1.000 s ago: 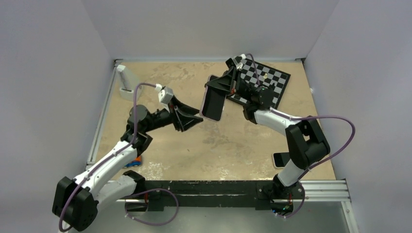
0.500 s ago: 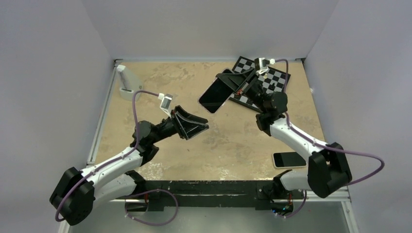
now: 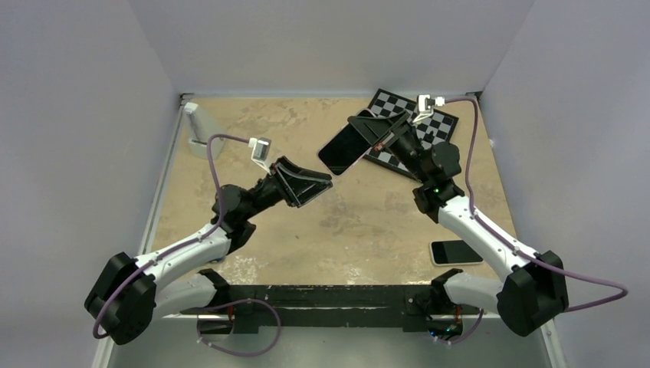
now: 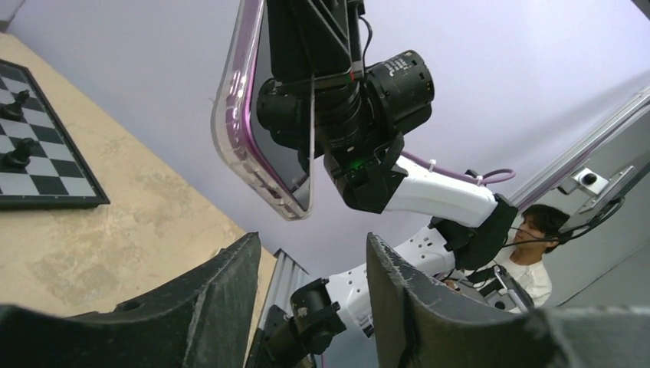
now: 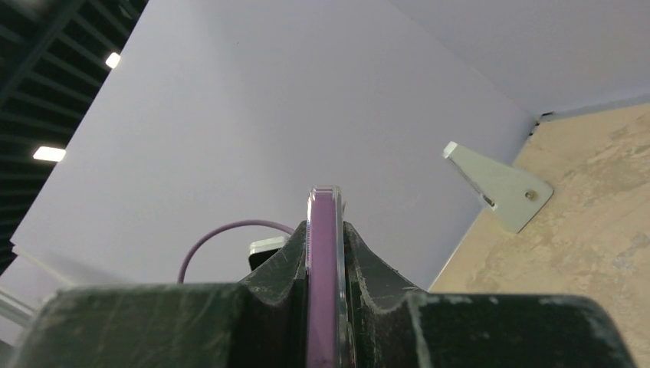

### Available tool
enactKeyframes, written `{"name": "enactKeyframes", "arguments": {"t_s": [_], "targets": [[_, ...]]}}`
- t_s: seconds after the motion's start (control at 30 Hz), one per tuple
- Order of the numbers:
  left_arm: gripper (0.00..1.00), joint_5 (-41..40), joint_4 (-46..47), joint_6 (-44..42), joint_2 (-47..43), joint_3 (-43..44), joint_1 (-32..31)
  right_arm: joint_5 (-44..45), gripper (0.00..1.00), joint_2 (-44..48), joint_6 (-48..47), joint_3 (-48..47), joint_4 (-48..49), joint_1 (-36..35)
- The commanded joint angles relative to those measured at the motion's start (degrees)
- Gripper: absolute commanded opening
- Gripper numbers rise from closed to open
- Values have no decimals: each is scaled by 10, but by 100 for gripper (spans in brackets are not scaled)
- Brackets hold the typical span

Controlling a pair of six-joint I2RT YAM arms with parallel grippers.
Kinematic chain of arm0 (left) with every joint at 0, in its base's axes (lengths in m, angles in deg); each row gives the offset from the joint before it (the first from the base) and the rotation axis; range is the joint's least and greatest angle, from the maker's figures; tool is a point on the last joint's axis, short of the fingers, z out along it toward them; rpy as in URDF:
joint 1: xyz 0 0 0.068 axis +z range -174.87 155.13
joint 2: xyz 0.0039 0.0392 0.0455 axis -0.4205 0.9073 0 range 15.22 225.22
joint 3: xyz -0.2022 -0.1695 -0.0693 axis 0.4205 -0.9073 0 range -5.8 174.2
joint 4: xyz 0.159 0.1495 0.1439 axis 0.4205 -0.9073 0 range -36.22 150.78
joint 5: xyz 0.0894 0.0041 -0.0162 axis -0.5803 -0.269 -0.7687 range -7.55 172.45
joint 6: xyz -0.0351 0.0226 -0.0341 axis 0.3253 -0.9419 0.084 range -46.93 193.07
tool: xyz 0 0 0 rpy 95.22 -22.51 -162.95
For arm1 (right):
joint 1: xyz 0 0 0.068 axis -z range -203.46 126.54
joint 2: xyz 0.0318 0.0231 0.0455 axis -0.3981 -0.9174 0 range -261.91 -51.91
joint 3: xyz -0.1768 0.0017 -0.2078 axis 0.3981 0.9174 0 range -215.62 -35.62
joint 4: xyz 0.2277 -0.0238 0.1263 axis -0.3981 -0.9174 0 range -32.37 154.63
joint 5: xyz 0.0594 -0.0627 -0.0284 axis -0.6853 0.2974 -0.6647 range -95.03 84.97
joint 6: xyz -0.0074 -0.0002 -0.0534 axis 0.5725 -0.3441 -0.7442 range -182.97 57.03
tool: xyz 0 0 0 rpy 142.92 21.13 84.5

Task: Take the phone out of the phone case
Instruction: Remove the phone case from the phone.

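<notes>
My right gripper (image 3: 366,132) is shut on the phone (image 3: 343,149), which sits in the phone case (image 3: 325,147), and holds it tilted in the air above the table's middle back. The glossy black screen faces up with a pale rim around it. In the right wrist view the phone's purple edge (image 5: 323,268) is pinched upright between my fingers (image 5: 375,268). My left gripper (image 3: 326,185) is open and empty, just below and left of the phone's lower end. The left wrist view shows the case's clear rim (image 4: 230,115) above my open fingers (image 4: 222,299).
A checkered chessboard (image 3: 433,126) with a few pieces lies at the back right, behind the held phone. Another black-screened phone with a white rim (image 3: 456,251) lies at the front right. A white bracket (image 3: 201,126) stands at the back left.
My right arm has swung the cased phone to the right and tilted it flatter. My left gripper has moved right and forward, closer to the phone's lower end, still open.
</notes>
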State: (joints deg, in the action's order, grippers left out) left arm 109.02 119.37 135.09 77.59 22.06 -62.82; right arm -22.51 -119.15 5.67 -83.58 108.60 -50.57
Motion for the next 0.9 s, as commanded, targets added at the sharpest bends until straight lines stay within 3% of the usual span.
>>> {"name": "enactKeyframes", "arguments": {"t_s": [0.0, 0.23, 0.57, 0.77, 0.87], "targets": [[59, -9, 10, 55, 8, 26, -1, 4, 0, 25, -33, -12, 44, -4], [53, 5, 96, 137, 69, 34, -2, -4, 0, 14, -42, -18, 58, -9], [49, 11, 123, 159, 103, 58, -2, -11, 0, 7, -54, -25, 58, -11], [31, 27, 136, 172, 119, 75, -1, -18, 0, 3, -59, -32, 57, -10], [31, 30, 141, 174, 123, 76, -1, -13, 0, 3, -61, -34, 56, -11]]}}
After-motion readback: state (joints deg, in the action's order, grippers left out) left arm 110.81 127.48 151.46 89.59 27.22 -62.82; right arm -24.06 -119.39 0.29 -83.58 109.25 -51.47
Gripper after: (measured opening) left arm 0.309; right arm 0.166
